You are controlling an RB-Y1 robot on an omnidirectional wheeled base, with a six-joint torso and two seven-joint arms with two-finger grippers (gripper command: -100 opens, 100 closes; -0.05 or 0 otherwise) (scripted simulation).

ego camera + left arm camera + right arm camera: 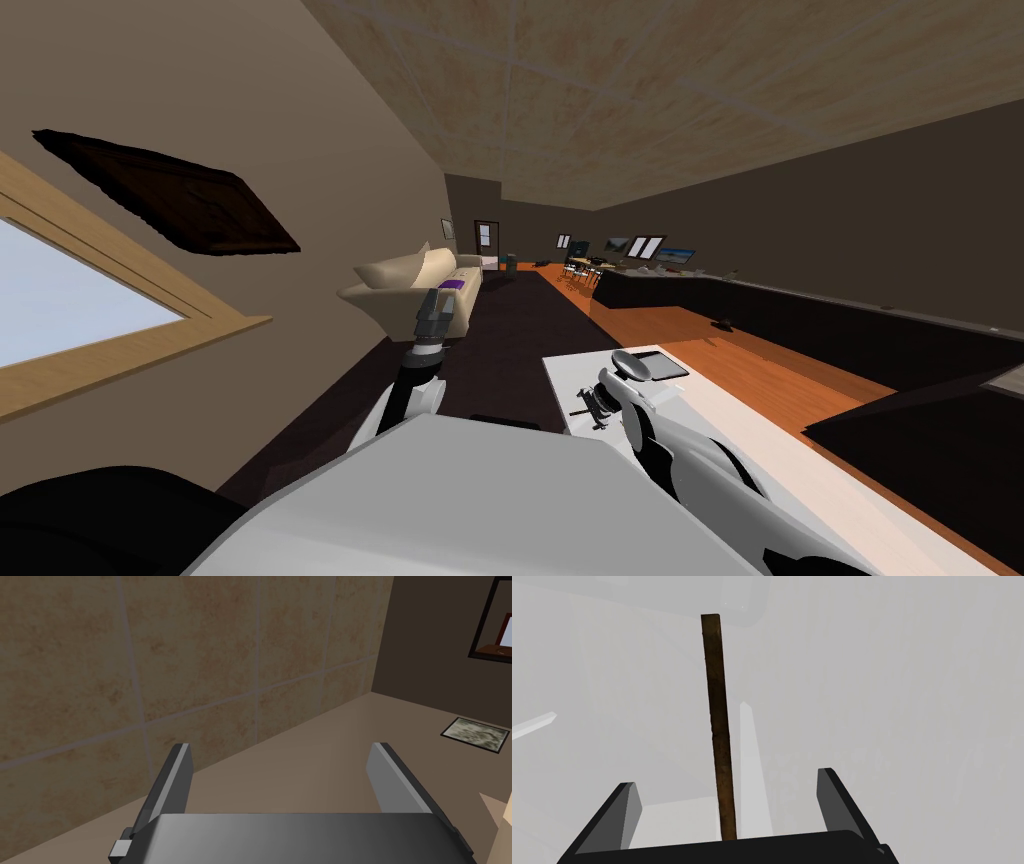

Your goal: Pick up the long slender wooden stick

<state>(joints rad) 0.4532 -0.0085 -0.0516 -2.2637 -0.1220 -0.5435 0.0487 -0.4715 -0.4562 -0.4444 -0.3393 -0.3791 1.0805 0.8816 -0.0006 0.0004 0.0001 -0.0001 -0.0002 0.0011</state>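
The long brown stick is seen in the right wrist view lying flat on the white worktop. It runs straight away from the dark body of the right pincer. The two blades of this pincer are spread wide, one on each side of the stick and well clear of it, so nothing is grasped. The near end of the stick is hidden behind the pincer's body, and its far end is squarely cut. From the head view the same right pincer is seen lowered over the far end of the long white worktop. There the stick is reduced to a thin dark sliver just beside it. What the wrist view leaves out is supplied here: a grey bowl and a dark flat tablet are set on the worktop just beyond the pincer. The left pincer is held up, well apart from the worktop, on the side of a cream sofa. In the left wrist view its blades are shown released and parted, with nothing between them.
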